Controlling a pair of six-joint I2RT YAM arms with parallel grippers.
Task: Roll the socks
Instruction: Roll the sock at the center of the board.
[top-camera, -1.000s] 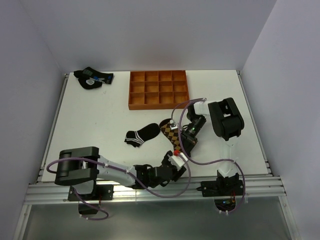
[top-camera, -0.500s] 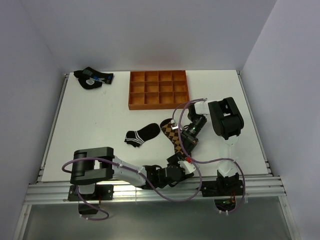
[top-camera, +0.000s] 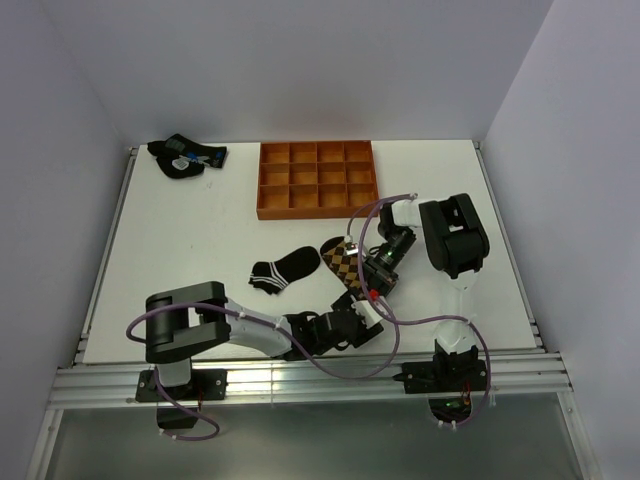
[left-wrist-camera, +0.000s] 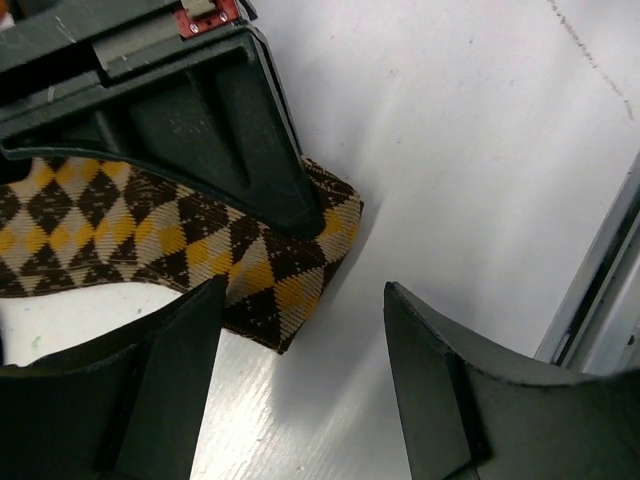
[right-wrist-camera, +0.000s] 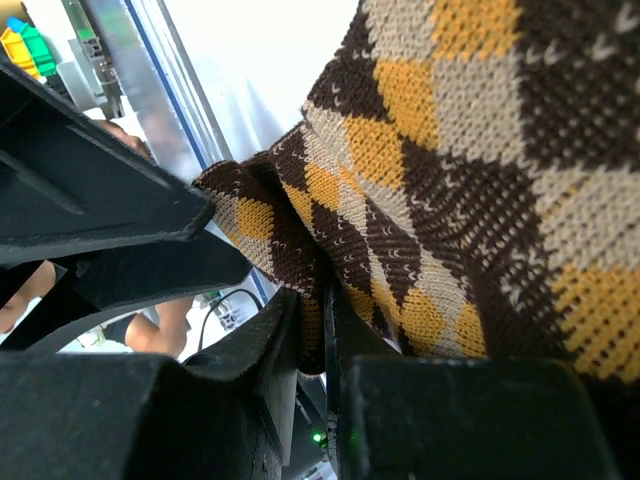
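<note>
The argyle sock (top-camera: 342, 265) lies on the table in front of the orange tray, its near end at my grippers. The short black striped sock (top-camera: 282, 269) lies flat just left of it. My right gripper (top-camera: 369, 294) is shut on the near end of the argyle sock (right-wrist-camera: 400, 250), a fold of fabric pinched between its fingers (right-wrist-camera: 285, 360). My left gripper (top-camera: 356, 318) is open just in front of that end. In the left wrist view the sock's corner (left-wrist-camera: 290, 270) lies by the left fingertip (left-wrist-camera: 175, 365) and reaches into the gap.
An orange divided tray (top-camera: 318, 178) stands at the back centre. A dark sock bundle with blue and white marks (top-camera: 186, 157) lies at the back left corner. The table's front rail (top-camera: 300, 380) runs just in front of my left gripper.
My left arm has moved its gripper a little lower at the sock's near end. My right gripper has stayed in place with the sock end in it.
</note>
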